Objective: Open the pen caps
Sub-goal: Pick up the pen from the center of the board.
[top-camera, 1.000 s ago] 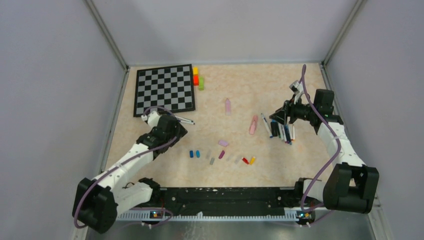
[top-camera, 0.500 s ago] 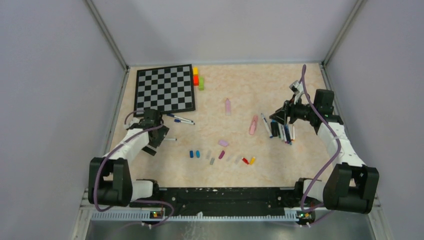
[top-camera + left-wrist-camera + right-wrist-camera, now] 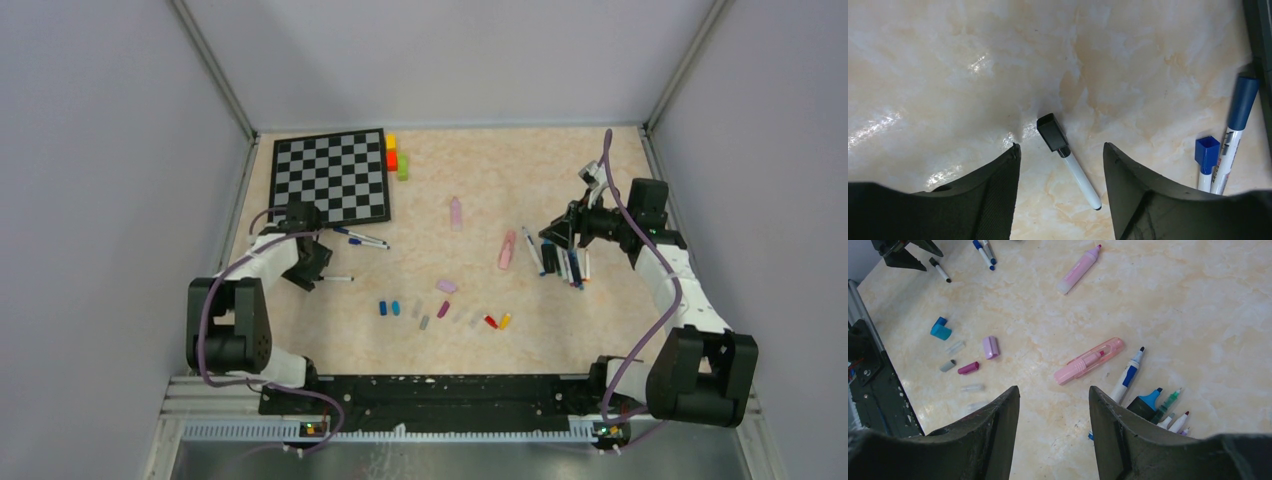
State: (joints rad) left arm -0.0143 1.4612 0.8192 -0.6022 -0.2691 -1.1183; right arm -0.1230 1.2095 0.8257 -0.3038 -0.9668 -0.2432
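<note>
Pens lie in two groups on the surface [image 3: 480,170] in the overhead view: a bunch of markers [image 3: 565,262] below the right claw [image 3: 553,232], and three near the chessboard [image 3: 330,178]. A row of loose caps [image 3: 440,312] sits toward the front middle, well apart from both arms. The left claw [image 3: 308,272] hangs low at a black-capped pen [image 3: 336,279], with two blue-capped pens [image 3: 362,239] just beyond it.

From the left wrist, the jaws stand apart and straddle the black-capped pen without touching it. The pen lies slantwise in the gap, its black cap [image 3: 1051,132] at the far end and the white barrel running back toward the camera. The blue-capped pens lie at the right edge, near one finger [image 3: 1148,200].

From the right wrist, the jaws are likewise apart with nothing between them. Below lie a pink highlighter [image 3: 1089,361], bare-tipped markers at lower right, and the loose caps off to the left.

The likely trouble is the slant. If the left claw closes as it stands, the fingers would probably meet the pen unevenly and swivel or skid it on the glossy surface instead of gripping it. A grip that lands across the joint of cap and barrel would pin the cap on. A sideways correction could knock the blue-capped pens. The right claw is also well apart from this pen, so pulling the cap looks to need a long reach or a carry.
</note>
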